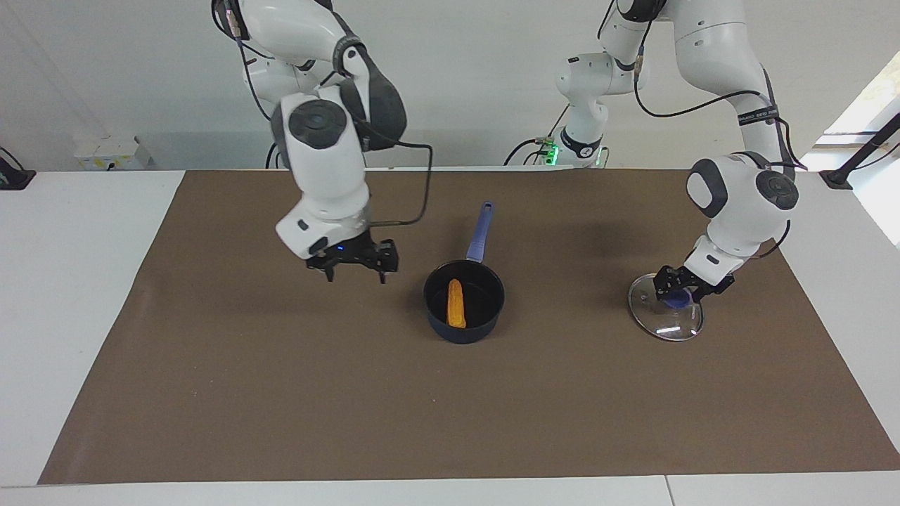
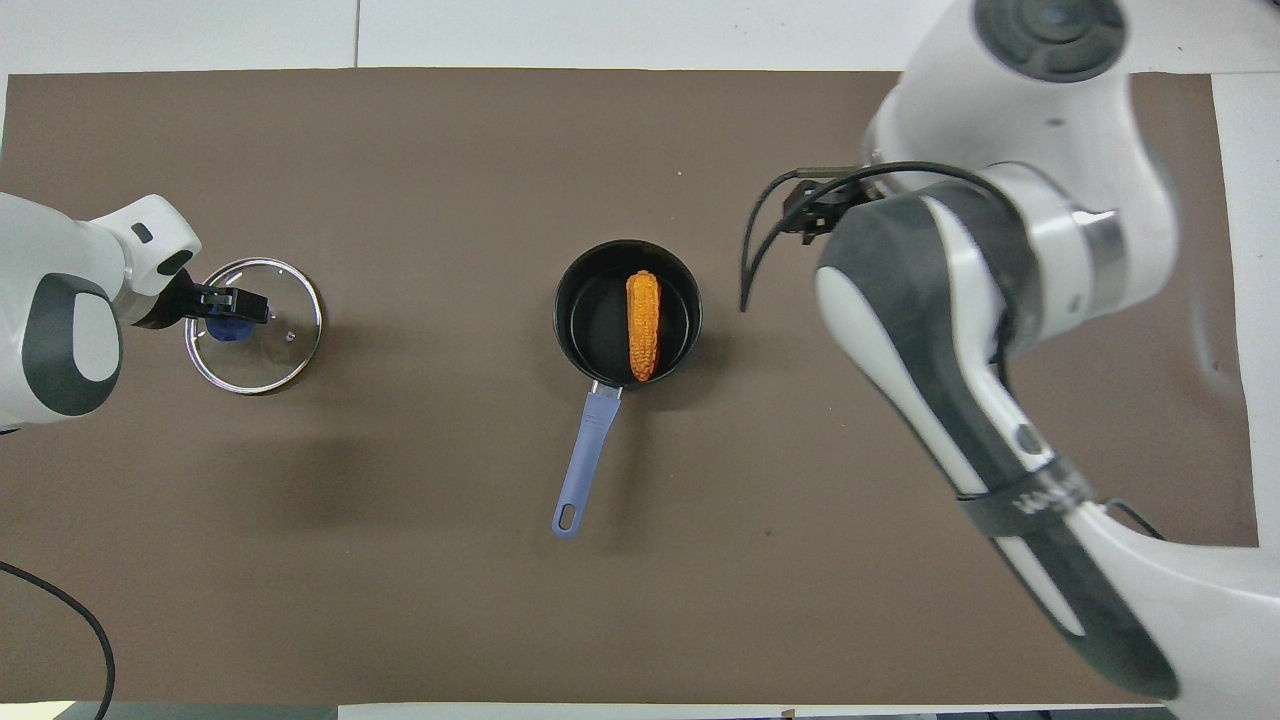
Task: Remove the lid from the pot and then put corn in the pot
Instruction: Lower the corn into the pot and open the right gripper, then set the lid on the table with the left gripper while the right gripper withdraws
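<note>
Inside the pot (image 1: 464, 330) lies the corn (image 1: 456, 303) (handle at twelve o'clock). Right gripper (image 1: 356, 270) hangs spread above the mat (image 1: 246, 393); left gripper (image 1: 679, 291) is letting go of the lid's knob.

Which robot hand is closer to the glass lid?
The left hand, right at the lid's knob. The right hand hangs over the mat beside the pot.

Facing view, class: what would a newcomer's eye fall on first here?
Probably the orange corn lying inside the dark pot at the mat's middle. The right gripper hangs open above the mat beside the pot. Toward the left arm's end, the left gripper is at the blue knob of the glass lid.
</note>
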